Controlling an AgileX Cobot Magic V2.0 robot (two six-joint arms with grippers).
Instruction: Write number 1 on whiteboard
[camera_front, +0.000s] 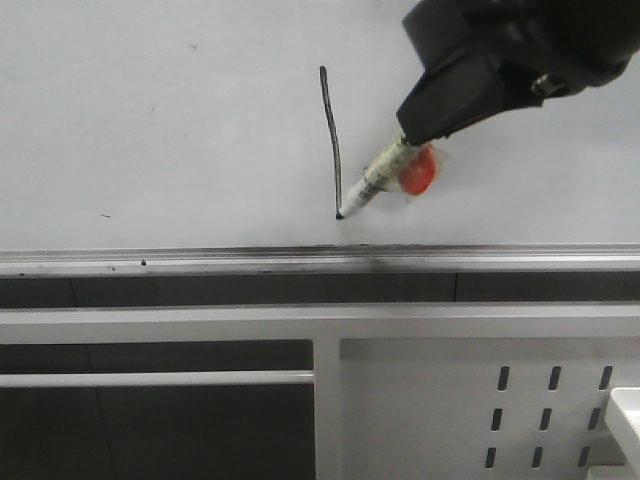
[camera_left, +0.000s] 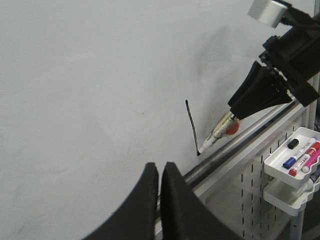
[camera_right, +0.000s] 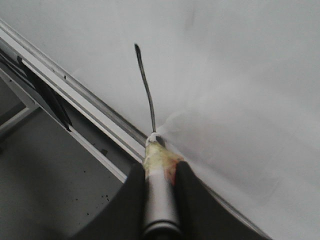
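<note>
A thin black, slightly wavy stroke, the number 1 (camera_front: 331, 140), runs down the glossy whiteboard (camera_front: 150, 120). My right gripper (camera_front: 425, 130) is shut on a marker pen (camera_front: 372, 180) with a red tag, and the pen's tip touches the board at the stroke's lower end (camera_front: 339, 216). The right wrist view shows the pen (camera_right: 159, 185) clamped between both fingers, its tip at the end of the number 1 (camera_right: 145, 85). In the left wrist view my left gripper (camera_left: 160, 172) is shut on nothing, off to the left of the number 1 (camera_left: 192, 127) and the pen (camera_left: 217, 134).
A silver ledge (camera_front: 200, 260) runs along the board's lower edge. Below it is a white metal frame with slotted holes (camera_front: 545, 415). A small white tray (camera_left: 295, 160) holding several markers hangs on the frame at the right.
</note>
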